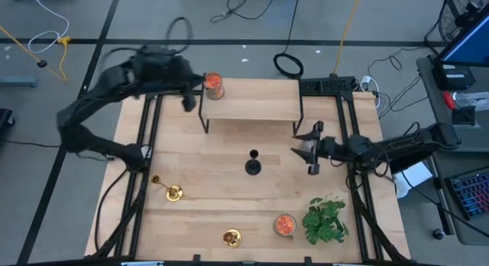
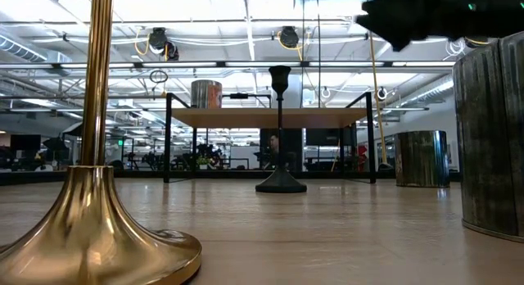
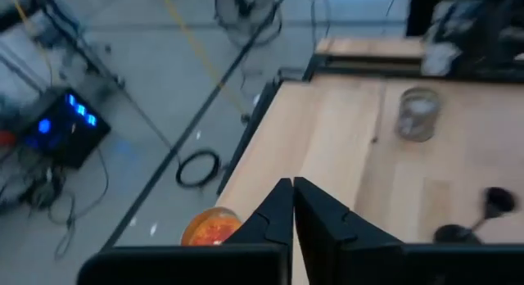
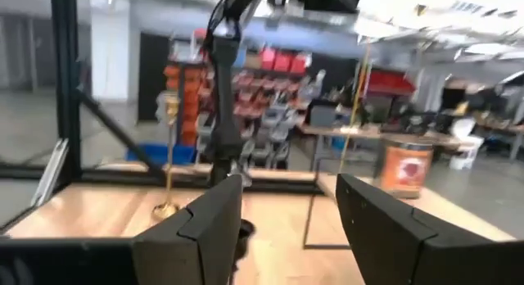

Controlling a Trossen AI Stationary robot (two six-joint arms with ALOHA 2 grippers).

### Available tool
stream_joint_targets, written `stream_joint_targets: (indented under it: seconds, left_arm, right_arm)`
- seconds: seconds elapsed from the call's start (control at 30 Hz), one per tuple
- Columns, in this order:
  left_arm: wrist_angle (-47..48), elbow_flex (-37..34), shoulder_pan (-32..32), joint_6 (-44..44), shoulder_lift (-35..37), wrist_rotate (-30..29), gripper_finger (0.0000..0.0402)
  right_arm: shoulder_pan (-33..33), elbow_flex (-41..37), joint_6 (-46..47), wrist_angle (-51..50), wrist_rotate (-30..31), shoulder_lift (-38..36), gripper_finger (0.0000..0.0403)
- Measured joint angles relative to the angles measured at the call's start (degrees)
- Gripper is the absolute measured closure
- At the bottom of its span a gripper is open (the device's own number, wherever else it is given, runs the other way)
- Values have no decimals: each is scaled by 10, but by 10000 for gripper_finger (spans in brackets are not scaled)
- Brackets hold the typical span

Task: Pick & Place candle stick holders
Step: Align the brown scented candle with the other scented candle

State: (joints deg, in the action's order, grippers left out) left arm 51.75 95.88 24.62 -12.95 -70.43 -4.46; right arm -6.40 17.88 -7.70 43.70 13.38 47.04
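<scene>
A black candle stick holder (image 1: 253, 163) stands upright on its round base at the table's middle; it also shows in the low view (image 2: 280, 129). One gold holder (image 1: 173, 191) is at the near left. Another gold holder (image 1: 231, 238) is at the near edge and fills the low view's left (image 2: 98, 195). My left gripper (image 1: 187, 98) is shut and empty at the far left, beside an orange-filled jar (image 3: 211, 228) on the shelf's left end. My right gripper (image 1: 307, 149) is open and empty, right of the black holder, fingers pointing toward the table's left (image 4: 286, 211).
A low wooden shelf on black legs (image 1: 252, 107) stands at the far middle. A greyish glass jar (image 3: 417, 113) stands near my right gripper. A second orange jar (image 1: 284, 224) and a leafy green plant (image 1: 325, 218) are at the near right. Bare wood lies between the holders.
</scene>
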Motion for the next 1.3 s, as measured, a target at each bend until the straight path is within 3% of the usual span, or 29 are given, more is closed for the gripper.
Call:
stream_joint_targets:
  seconds: [0.13,0.27,0.57,0.8,1.07,1.3]
  left_arm:
    - [37,-1,-22,8,47,1,397]
    - [44,-57,-42,18,101,20,381]
    - [-83,-297,-84,43,211,21,389]
    - [-196,-429,-113,83,249,20,388]
    - [-209,-457,-123,82,250,19,376]
    - [-219,-457,-133,85,250,19,376]
  right_arm:
    - [-9,106,4,-164,20,43,204]
    - [-11,179,48,-303,33,73,204]
    - [-11,193,118,-464,35,73,204]
    - [-11,193,260,-682,106,50,204]
    - [-12,193,265,-802,106,57,204]
    - [-12,192,272,-834,106,77,212]
